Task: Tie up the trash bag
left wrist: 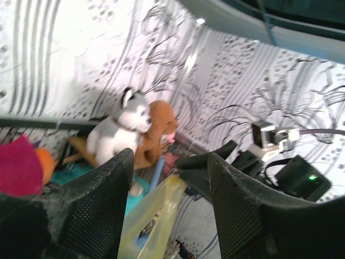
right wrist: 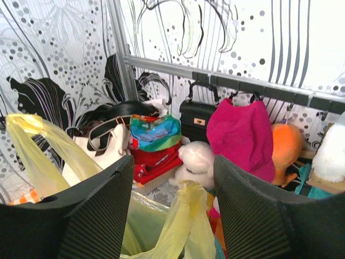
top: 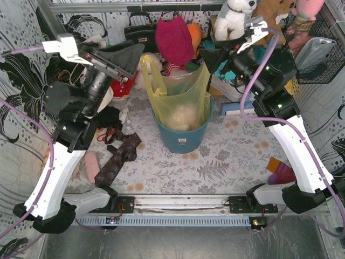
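Trash bag (top: 178,94) sits in bucket (top: 180,137), mid-table toward far edge, not tied. Your left gripper (left wrist: 170,156) and right gripper (right wrist: 172,162): jaws apart, holding nothing. Risk: thin handle loops (top: 146,67) sag; you close on air, or tug tips bucket.

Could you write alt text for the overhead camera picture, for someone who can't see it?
A yellow trash bag lining a teal bucket stands untied mid-table, its handles sticking up. The left gripper and right gripper hang open on either side of the handles, with bags and plush toys cluttered behind.
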`<state>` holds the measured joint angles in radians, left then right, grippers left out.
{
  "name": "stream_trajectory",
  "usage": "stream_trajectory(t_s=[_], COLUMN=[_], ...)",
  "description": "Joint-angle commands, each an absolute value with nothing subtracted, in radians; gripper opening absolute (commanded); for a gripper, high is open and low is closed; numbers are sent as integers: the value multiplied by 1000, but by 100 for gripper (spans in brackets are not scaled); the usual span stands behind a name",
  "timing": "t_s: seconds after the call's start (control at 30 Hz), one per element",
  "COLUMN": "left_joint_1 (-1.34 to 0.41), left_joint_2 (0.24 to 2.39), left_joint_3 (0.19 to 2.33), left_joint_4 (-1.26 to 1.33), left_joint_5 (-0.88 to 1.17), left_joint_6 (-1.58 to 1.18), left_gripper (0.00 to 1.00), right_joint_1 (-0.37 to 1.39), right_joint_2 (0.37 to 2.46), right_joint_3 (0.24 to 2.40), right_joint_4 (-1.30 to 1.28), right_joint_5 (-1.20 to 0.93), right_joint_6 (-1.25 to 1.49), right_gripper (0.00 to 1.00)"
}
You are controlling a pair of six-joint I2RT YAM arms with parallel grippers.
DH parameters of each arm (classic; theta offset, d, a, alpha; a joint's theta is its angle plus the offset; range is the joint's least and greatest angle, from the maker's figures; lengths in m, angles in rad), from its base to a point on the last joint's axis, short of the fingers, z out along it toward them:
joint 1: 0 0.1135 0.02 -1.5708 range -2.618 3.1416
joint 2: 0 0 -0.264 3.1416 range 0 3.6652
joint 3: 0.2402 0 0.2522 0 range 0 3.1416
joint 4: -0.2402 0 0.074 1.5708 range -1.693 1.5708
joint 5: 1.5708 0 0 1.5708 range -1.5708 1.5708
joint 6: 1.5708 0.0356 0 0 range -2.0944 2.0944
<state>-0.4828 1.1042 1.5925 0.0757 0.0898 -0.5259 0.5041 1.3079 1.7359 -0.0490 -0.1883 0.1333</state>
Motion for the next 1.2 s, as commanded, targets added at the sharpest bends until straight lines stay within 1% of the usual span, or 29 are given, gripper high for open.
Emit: stream_trajectory(t_s=[0.0,0.1,0.2,0.27,0.37,0.5,0.63,0.73,0.9,1.0,1.17], left_joint_1=[-520,-640,-719,-755,-807,-822,-822,-822,-822,-824,-824], left_joint_2=[1211,1314,1420,1465,1518,1589,1683,1724,1722,1707,1704], left_joint_3=[1730,1869,2008,2038,2028,2053,2147,2178,2166,2140,2134], left_joint_4=[90,25,-53,-60,-35,-65,-140,-154,-159,-156,-179], left_joint_5=[224,218,185,145,53,-53,-72,-69,-96,-127,-176], left_joint_6=[-509,-439,-381,-365,-330,-311,-302,-310,-319,-314,-298], left_gripper=[65,64,64,63,63,64,66,66,62,62,67], right_joint_1=[506,506,506,506,506,505,506,506,506,506,506], right_joint_2=[1270,1236,1192,1155,1094,1020,960,942,939,940,946], right_joint_3=[1789,1785,1768,1747,1680,1626,1597,1597,1604,1603,1606], right_joint_4=[-74,-92,-108,-108,-55,-35,-19,-20,-38,-42,-47], right_joint_5=[-156,-65,26,77,111,218,275,279,271,267,259], right_joint_6=[131,151,159,159,148,151,127,123,119,118,115], right_gripper=[62,65,67,67,68,68,68,68,69,69,69])
